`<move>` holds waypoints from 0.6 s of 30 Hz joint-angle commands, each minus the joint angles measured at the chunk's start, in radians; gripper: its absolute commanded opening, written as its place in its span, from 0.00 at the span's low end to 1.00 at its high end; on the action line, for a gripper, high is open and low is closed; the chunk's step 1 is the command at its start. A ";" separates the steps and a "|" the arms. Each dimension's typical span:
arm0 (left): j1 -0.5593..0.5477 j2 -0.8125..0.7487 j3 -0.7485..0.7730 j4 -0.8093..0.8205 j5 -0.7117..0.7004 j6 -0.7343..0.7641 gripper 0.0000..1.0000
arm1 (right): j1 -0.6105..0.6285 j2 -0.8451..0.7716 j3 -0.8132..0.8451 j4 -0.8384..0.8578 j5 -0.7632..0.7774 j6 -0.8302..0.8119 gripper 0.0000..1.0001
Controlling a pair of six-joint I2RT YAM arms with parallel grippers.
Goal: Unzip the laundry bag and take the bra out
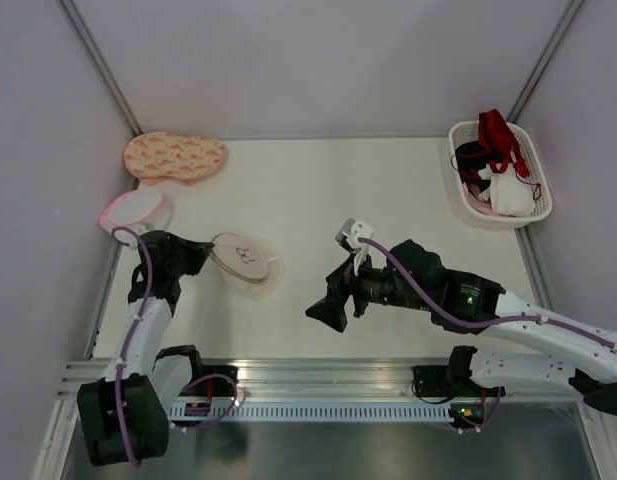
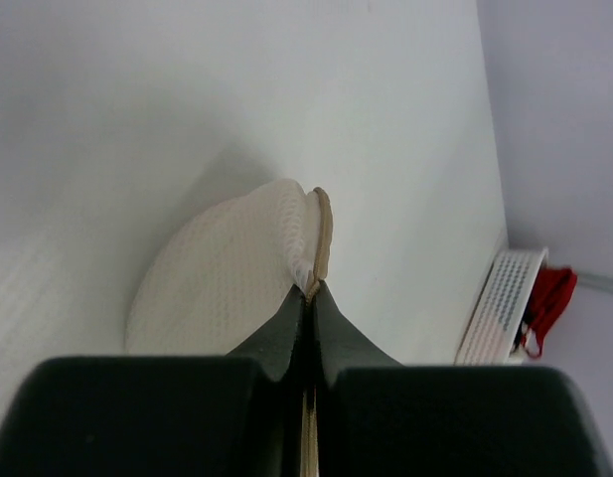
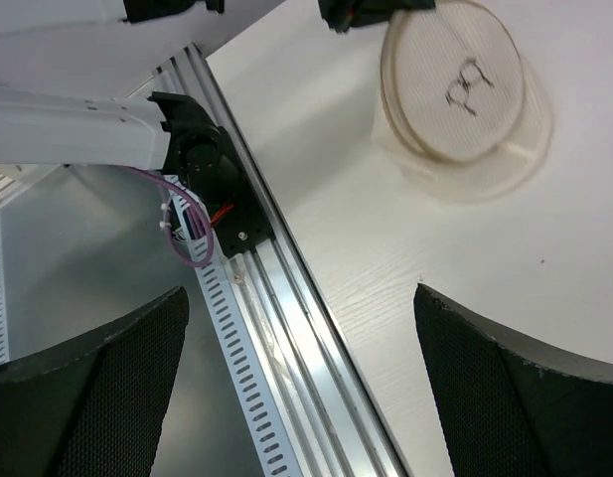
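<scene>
Top external, bag (image 1: 246,258): on the table left of centre, between the two grippers.
Bag shape: round, so no long axis; the right wrist view shows its two halves sitting offset (image 3: 455,84). How far the zip is undone, I cannot tell.
Left gripper (image 2: 311,290): jaws closed, pinching the bag's brown rim, which runs straight ahead of the tips.
Right gripper (image 3: 301,298): jaws wide apart, holding nothing; the bag lies to its left, near but apart.
Nearer arm: left, already touching.
Bra (image 1: 506,185): in the basket (image 1: 540,190) at the far right corner, well apart from the bag and nearer the right arm.
Count: one bag, one bra, one basket, one pink-rimmed bag (image 1: 136,210), one pouch (image 1: 175,157).
</scene>
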 commanded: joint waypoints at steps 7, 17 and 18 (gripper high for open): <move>0.431 0.097 0.155 -0.048 0.040 0.152 0.02 | 0.002 -0.039 -0.032 -0.034 0.060 -0.008 0.98; 0.660 0.056 0.152 -0.220 -0.271 0.060 0.02 | -0.007 0.030 0.014 -0.081 0.005 -0.042 0.98; 0.674 0.065 0.161 -0.230 -0.297 0.047 0.02 | -0.012 0.037 0.023 -0.087 -0.016 -0.043 0.98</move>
